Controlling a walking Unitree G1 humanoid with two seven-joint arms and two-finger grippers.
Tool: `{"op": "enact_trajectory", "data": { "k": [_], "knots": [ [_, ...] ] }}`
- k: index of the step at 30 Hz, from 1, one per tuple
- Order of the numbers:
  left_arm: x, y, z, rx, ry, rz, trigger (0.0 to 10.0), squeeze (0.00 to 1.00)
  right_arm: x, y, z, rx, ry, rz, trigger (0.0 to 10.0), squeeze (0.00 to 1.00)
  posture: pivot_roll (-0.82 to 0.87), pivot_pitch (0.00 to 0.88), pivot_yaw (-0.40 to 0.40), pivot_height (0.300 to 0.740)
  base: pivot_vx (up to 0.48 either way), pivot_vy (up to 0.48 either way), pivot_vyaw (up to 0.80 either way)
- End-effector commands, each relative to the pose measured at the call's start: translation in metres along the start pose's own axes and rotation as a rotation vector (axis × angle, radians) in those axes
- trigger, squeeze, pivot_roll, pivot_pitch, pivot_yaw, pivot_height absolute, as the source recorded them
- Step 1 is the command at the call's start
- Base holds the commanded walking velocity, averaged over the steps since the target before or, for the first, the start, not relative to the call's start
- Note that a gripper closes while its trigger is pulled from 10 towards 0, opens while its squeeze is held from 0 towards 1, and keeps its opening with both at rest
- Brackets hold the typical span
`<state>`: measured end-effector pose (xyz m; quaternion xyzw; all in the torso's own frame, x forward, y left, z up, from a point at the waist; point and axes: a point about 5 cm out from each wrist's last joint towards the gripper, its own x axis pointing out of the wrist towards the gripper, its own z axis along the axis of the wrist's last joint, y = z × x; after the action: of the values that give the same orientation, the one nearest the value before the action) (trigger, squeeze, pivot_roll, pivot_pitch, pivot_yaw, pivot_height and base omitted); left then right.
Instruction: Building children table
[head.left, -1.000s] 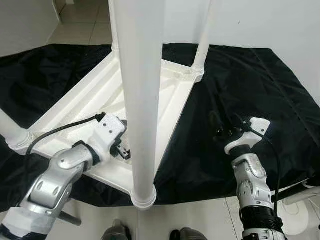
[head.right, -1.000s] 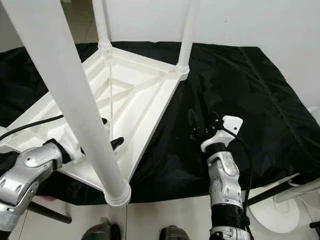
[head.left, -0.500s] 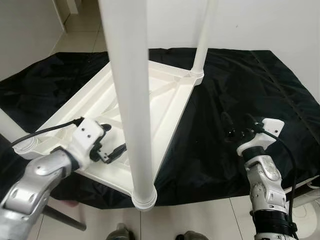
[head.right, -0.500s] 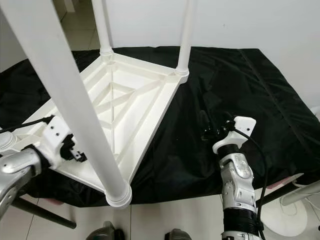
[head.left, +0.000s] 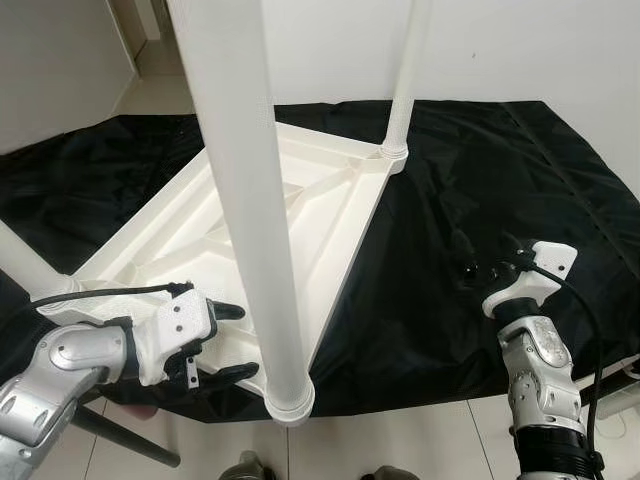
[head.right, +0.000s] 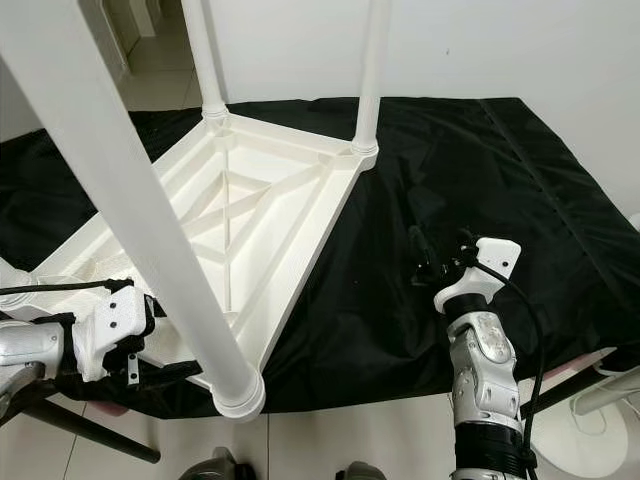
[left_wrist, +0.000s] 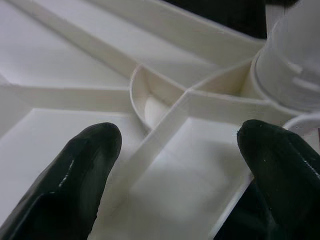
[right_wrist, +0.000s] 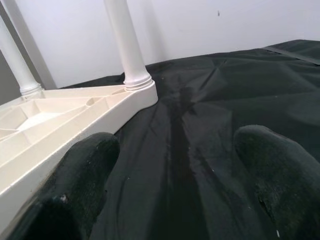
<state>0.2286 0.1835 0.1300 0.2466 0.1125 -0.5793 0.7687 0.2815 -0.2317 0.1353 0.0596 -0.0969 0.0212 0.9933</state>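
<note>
**Table upside down on the cloth, both grippers spread**

Table (head.left: 300, 215), white plastic, lies top-down on a black cloth (head.left: 480, 170) spread over a work table, its legs standing straight up. The near leg (head.left: 245, 200) rises right in front of the camera, seated in the near corner socket; a far leg (head.left: 405, 80) stands at the right corner. The left gripper (head.left: 225, 345) sits at the table's near edge, just left of the near leg, fingers (left_wrist: 85, 165) apart over the ribbed underside and holding nothing. The right gripper (head.right: 440, 258) hovers over bare cloth, well right of the table, fingers (right_wrist: 80, 175) also apart.
</note>
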Motion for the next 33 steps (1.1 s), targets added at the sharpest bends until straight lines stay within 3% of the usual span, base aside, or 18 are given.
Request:
{"op": "enact_trajectory", "data": {
  "k": [1,7,10,18,21,22,24,25,29,33],
  "knots": [
    [0.002,-0.003,-0.005,0.013,0.037,-0.03,10.0,0.0,-0.002,0.0,0.0,-0.002,0.0,-0.004,10.0,0.0,-0.04,0.033,0.06,0.74,0.0,0.0,0.0],
    [0.011,0.007,-0.008,0.042,0.054,0.038,10.0,0.0,0.0,0.001,0.001,-0.004,0.0,-0.002,10.0,0.0,-0.05,0.028,0.052,0.74,0.0,0.0,0.0],
    [0.023,0.025,-0.01,0.079,0.083,0.128,10.0,0.0,0.004,0.004,0.001,-0.004,0.0,0.004,10.0,0.0,-0.05,0.02,0.043,0.74,0.0,0.0,0.0],
    [0.03,0.031,-0.011,0.094,0.097,0.155,10.0,0.0,0.006,0.007,0.002,-0.003,-0.002,0.009,10.0,0.0,-0.06,0.014,0.038,0.74,0.0,0.0,0.0],
    [0.049,0.034,-0.004,0.113,0.083,0.186,10.0,0.0,0.008,0.01,0.002,-0.004,-0.003,0.019,10.0,0.0,-0.07,0.008,0.03,0.74,0.0,0.0,0.0],
    [0.049,0.034,-0.004,0.113,0.083,0.186,10.0,0.0,0.008,0.01,0.002,-0.004,-0.003,0.019,10.0,0.0,-0.07,0.008,0.03,0.74,0.0,0.0,0.0],
    [0.067,0.032,0.008,0.103,0.03,0.197,10.0,0.0,0.009,0.011,0.002,-0.004,-0.002,0.023,10.0,0.0,-0.07,0.002,0.03,0.74,0.0,0.0,0.0],
    [0.067,0.032,0.008,0.103,0.03,0.197,10.0,0.0,0.009,0.011,0.002,-0.004,-0.002,0.023,10.0,0.0,-0.07,0.002,0.03,0.74,0.0,0.0,0.0],
    [0.096,0.033,0.032,0.02,-0.056,0.283,10.0,0.0,0.011,0.016,0.0,0.003,-0.004,0.024,10.0,0.0,-0.08,0.0,0.032,0.74,0.0,0.0,0.0],
    [0.106,0.035,0.038,0.0,-0.073,0.323,10.0,0.0,0.012,0.018,0.0,0.003,-0.005,0.023,10.0,0.0,-0.08,0.0,0.032,0.74,0.0,0.0,0.0]
  ]
}}
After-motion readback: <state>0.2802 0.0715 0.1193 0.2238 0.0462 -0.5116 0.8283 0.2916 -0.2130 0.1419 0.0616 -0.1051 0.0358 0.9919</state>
